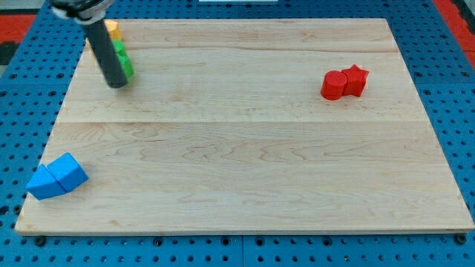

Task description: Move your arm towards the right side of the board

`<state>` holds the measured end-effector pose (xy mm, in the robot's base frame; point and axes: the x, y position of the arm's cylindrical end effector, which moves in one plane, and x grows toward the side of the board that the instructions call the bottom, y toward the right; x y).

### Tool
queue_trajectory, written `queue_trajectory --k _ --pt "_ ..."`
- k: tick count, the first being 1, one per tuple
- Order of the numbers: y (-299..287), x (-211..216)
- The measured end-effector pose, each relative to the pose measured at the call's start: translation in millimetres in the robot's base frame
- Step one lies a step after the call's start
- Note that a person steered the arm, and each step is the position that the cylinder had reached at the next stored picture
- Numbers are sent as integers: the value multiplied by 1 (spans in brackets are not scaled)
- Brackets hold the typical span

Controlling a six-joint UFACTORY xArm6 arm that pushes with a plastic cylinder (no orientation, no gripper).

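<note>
No pincer on the rig; my tip at the pale wooden bench's upper left, touching green block, yellow block behind, far from red blocks.

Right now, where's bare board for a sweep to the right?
Bare: the wide middle between my tip and the red blocks, plus the bottom strip right of the blue blocks. Crowded: top-left corner, where green block and yellow block touch the rod.

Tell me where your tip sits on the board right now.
My tip is near the board's top-left corner in the camera view, right against the green block, with the yellow block just above it.
</note>
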<state>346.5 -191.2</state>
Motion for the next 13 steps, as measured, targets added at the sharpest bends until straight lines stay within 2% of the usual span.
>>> queue_trajectory --k 5,8,13 --pt "7 6" --pt "20 24" --pt "21 25"
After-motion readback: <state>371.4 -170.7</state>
